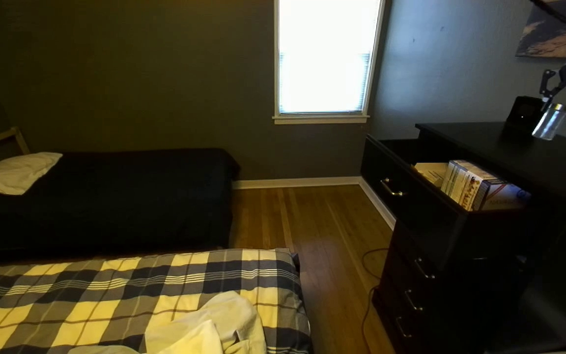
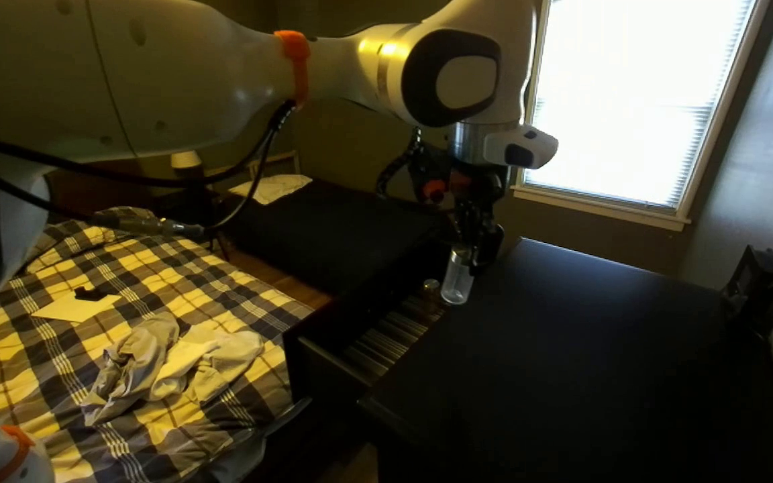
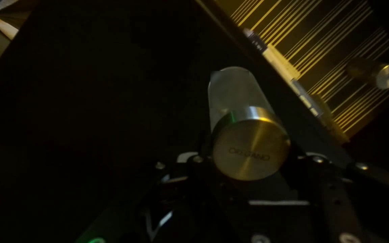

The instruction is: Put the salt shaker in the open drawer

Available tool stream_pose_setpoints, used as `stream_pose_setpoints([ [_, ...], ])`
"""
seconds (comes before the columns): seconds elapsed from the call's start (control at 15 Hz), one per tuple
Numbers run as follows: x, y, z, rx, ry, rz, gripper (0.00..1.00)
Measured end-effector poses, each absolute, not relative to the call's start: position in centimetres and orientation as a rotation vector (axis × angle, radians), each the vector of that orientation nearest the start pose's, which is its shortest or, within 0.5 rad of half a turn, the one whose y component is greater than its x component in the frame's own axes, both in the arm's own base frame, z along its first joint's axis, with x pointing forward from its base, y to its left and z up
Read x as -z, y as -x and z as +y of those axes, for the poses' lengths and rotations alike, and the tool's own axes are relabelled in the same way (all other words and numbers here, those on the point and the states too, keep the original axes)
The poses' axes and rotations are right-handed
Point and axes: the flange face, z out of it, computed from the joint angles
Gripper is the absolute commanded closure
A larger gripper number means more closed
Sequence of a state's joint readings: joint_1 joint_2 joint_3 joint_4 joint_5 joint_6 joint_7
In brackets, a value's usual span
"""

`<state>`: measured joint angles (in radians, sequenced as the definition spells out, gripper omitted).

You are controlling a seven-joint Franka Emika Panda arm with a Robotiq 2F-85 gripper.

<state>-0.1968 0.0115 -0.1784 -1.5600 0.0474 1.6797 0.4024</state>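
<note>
The salt shaker (image 1: 550, 123) is a clear glass jar with a metal lid lettered like OREGANO. It also shows in an exterior view (image 2: 456, 278) and in the wrist view (image 3: 236, 89). My gripper (image 1: 559, 106) is shut around the shaker near its lid and holds it tilted in the air. The gripper shows in an exterior view (image 2: 482, 255) and in the wrist view (image 3: 251, 148). The shaker hangs near the dresser top's drawer-side edge. The open drawer (image 1: 420, 214) is pulled out below the top; its side wall shows in an exterior view (image 2: 326, 376).
Rows of thin cases (image 1: 462, 184) fill much of the drawer. A second metal-lidded jar (image 3: 387, 77) is in the drawer, also visible in an exterior view (image 2: 431, 295). The black dresser top (image 2: 581, 335) bears a dark frame-like object (image 2: 755, 288) near the wall.
</note>
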Motion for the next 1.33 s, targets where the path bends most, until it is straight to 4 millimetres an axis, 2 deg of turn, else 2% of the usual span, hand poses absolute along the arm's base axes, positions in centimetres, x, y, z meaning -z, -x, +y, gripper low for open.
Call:
stream_pose_setpoints([
  [0.27, -62.6, -54.7, -12.4, 0.158, 2.935, 0.931, 0.76],
  [0.33, -62.1, -54.9, -11.0, 0.147, 2.951, 0.881, 0.51],
  [0.47, -61.0, -55.2, -9.1, 0.134, 2.968, 0.817, 0.51],
  [1.0, -60.8, -55.0, -8.9, 0.138, 2.975, 0.79, 0.51],
  [1.07, -60.8, -55.0, -8.9, 0.138, 2.975, 0.79, 0.76],
  [1.33, -60.4, -55.3, -8.7, 0.129, 2.982, 0.774, 0.76],
])
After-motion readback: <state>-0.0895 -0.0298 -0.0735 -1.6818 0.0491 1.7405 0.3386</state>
